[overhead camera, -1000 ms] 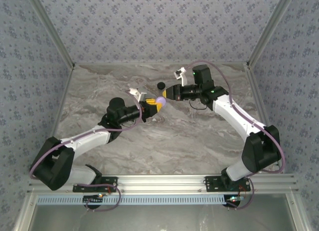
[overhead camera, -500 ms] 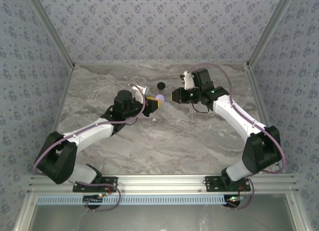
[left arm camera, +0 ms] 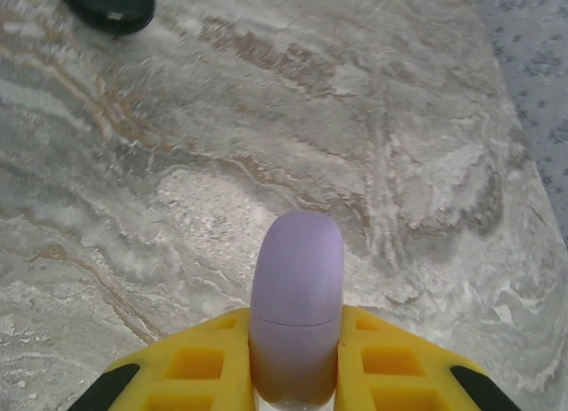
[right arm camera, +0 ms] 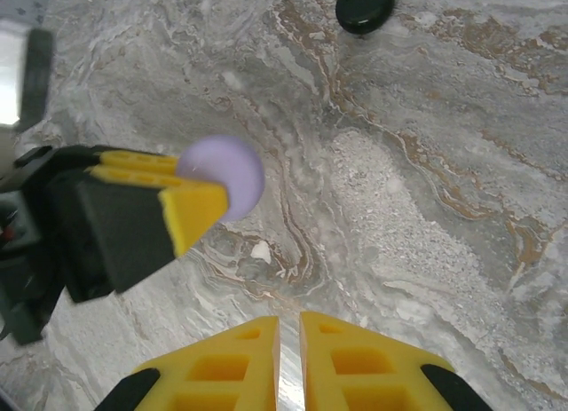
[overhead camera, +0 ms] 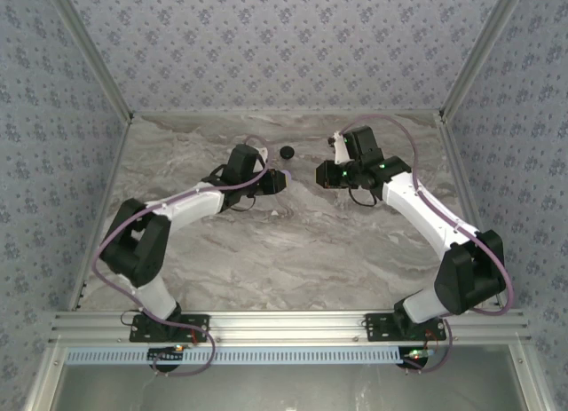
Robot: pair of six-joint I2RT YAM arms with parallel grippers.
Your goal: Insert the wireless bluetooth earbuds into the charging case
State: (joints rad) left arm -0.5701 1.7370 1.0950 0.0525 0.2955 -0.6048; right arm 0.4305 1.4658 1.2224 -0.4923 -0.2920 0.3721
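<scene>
Nearest, right claw (right arm camera: 288,358) pinched to a narrow slit, yellow fingers almost touching. Just beyond, round lavender charging case (left arm camera: 296,269) clamped edge-on between yellow fingers of left claw (left arm camera: 296,340). Farther past the case, black round object (right arm camera: 365,6) flat on marbled tabletop (right arm camera: 426,162).
</scene>
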